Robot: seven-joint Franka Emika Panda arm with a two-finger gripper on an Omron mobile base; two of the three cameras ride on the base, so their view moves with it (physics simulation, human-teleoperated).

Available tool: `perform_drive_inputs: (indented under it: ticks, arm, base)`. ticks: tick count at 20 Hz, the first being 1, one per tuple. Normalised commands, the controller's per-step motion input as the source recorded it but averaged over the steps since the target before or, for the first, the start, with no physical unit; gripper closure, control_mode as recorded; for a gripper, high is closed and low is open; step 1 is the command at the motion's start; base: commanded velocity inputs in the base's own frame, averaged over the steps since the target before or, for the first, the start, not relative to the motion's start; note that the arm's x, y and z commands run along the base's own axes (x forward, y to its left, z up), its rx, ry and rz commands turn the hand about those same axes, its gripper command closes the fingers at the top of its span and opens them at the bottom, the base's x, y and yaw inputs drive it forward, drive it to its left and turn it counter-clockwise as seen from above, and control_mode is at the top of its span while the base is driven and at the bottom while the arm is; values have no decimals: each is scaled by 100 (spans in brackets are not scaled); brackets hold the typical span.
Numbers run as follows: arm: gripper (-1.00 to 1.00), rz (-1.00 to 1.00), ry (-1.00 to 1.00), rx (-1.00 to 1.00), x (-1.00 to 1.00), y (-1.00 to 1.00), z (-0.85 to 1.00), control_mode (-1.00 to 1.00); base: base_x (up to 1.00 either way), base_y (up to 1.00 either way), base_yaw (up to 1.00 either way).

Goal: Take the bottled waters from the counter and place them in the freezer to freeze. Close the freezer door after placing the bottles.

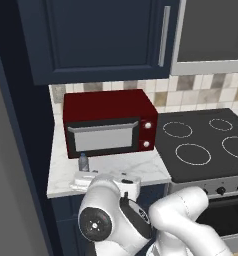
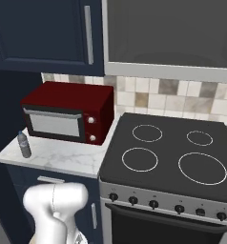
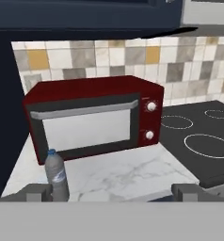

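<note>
Smoky grey bottle (image 3: 56, 174) with blue cap upright on marble desk (image 3: 128, 176), lower left of hand view, just in front of dark red microwave (image 3: 92, 117), lower-left corner. Same bottle at left edge of right base view (image 2: 24, 144), near desk front; in left base view (image 1: 83, 162) lower left-centre, just above the arm. Jaws (image 3: 114, 192) wide open, empty, tips at bottom; left tip (image 3: 38, 192) just beside bottle. Black stovetop (image 3: 203, 136) right.
</note>
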Motion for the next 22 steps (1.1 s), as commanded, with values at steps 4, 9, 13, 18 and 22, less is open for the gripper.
perform_drive_inputs:
  ticks: [4, 9, 13, 18, 22]
  arm:
    - [-100, 7, -21, -11, 4, 0, -60, -100]
    - [-100, 0, -15, -8, 17, -6, -52, -100]
    - [-100, 2, -1, -3, 53, -14, -47, -100]
    - [-100, 2, 0, -2, 60, -1, -31, -100]
    - [-100, 10, 0, 0, 45, 0, -21, -100]
  base:
    - [0, 0, 0]
    - [0, 0, 0]
    - [0, 0, 0]
    - [0, 0, 0]
    - [0, 0, 0]
